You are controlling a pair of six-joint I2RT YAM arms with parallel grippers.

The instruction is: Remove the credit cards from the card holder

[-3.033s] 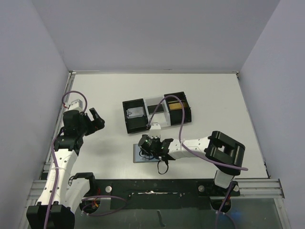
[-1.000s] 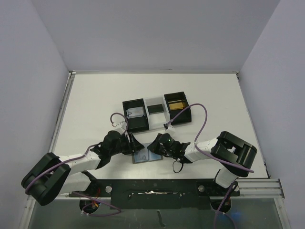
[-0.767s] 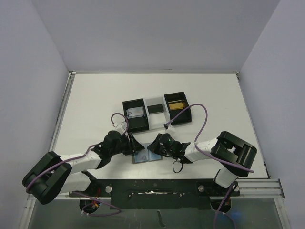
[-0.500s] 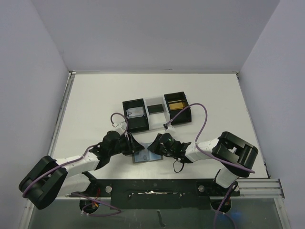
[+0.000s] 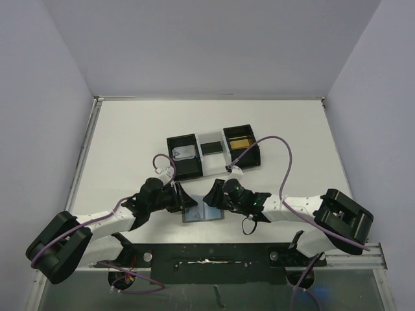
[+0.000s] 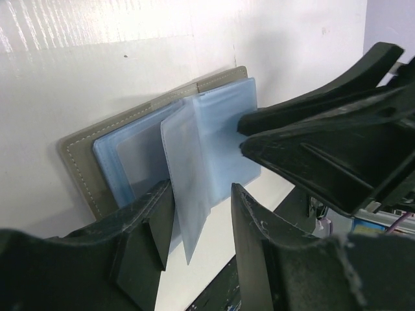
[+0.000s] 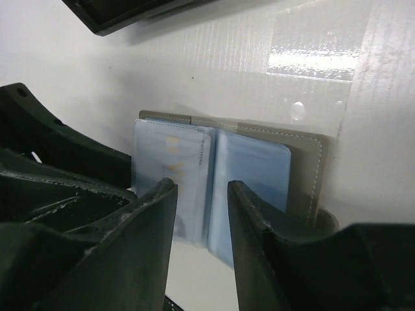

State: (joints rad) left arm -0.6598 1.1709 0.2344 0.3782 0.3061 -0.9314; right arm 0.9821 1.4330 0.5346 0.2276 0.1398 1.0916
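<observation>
The card holder [image 5: 202, 212] lies open and flat on the table near the front edge, grey outside with blue-grey clear sleeves [image 6: 130, 162]. One sleeve leaf [image 6: 188, 168] stands up between the fingers of my left gripper [image 6: 201, 188], closer to the left finger, with a gap beside it. The left gripper [image 5: 183, 199] is open. From the other side my right gripper [image 5: 212, 197] hovers low over the holder, open, with nothing between its fingers [image 7: 201, 186]. A credit card [image 7: 170, 170] with gold print shows through the left sleeve.
A black-and-white three-compartment tray [image 5: 209, 170] stands just behind the holder, with a grey card [image 5: 184, 153] in its left compartment and a gold one [image 5: 241, 142] in its right. Both arms lie low along the front edge, and purple cables loop above them.
My right arm has stretched out flatter to the right. My left gripper's fingers have come much closer together around the raised sleeve leaf.
</observation>
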